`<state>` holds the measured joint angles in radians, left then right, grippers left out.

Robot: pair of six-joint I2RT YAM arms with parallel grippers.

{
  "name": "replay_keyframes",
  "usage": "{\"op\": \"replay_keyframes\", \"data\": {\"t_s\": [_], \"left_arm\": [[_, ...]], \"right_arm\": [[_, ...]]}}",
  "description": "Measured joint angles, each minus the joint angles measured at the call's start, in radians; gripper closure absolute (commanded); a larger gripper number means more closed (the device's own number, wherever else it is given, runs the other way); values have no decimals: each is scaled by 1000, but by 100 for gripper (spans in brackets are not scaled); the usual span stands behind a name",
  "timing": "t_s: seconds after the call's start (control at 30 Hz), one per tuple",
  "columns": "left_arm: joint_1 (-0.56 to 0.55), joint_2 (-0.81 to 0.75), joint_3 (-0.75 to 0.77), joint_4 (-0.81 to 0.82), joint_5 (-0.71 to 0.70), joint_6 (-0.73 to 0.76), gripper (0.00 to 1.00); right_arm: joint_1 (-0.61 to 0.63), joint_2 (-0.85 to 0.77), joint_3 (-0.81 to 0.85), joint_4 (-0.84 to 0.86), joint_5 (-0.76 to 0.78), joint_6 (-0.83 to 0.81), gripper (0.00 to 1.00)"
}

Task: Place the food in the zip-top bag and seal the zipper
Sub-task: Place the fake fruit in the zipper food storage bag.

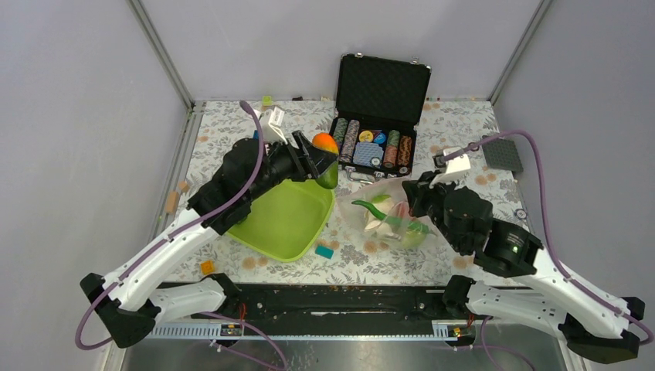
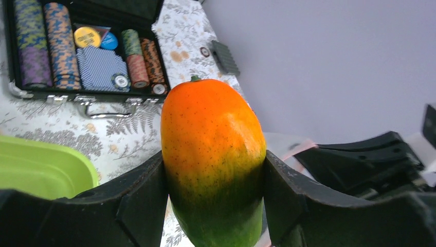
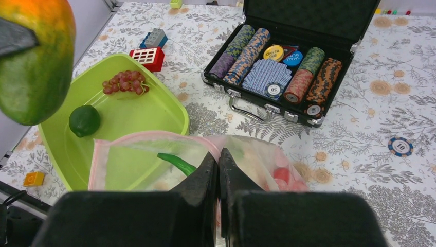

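Note:
My left gripper (image 1: 318, 162) is shut on an orange-and-green fruit (image 2: 212, 159), held in the air above the far right corner of the lime-green tray (image 1: 287, 220); the fruit also shows in the right wrist view (image 3: 33, 56). My right gripper (image 3: 218, 157) is shut on the pink zipper strip (image 3: 154, 138) of the clear zip-top bag (image 1: 382, 212), holding its mouth up and open. Inside the bag lie a green pod (image 3: 177, 162), a red tomato (image 3: 282, 175) and pale pieces. Purple-red grapes (image 3: 125, 82) and a dark green fruit (image 3: 84, 120) lie in the tray.
An open black case of poker chips (image 1: 375, 135) stands behind the bag. Building blocks lie around: red and blue (image 3: 152, 51) by the tray's far side, a yellow one (image 3: 33, 178) and a teal one (image 1: 324, 250) near the front. A loose chip (image 3: 400, 146) lies at right.

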<state>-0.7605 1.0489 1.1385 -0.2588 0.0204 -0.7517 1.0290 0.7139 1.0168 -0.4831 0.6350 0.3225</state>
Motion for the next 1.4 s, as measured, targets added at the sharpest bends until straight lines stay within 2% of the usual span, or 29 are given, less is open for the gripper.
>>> {"op": "replay_keyframes", "data": {"t_s": [0.27,0.47,0.8,1.17,1.4], "left_arm": [[-77,0,45,26,-16,56,100],[-168,2,45,37,-84,110,100],[-315,84,-23,200,-185,195,100],[-413,97,-120,362,-199,455,100],[-433,64,-223,383,-95,636,99]], "right_arm": [[-3,154,75,50,0,3,100],[-39,156,61,43,-15,74,100],[-91,80,-52,-10,-77,270,100],[-94,84,-9,-31,-207,301,100],[-95,121,95,-90,-287,272,100]]}}
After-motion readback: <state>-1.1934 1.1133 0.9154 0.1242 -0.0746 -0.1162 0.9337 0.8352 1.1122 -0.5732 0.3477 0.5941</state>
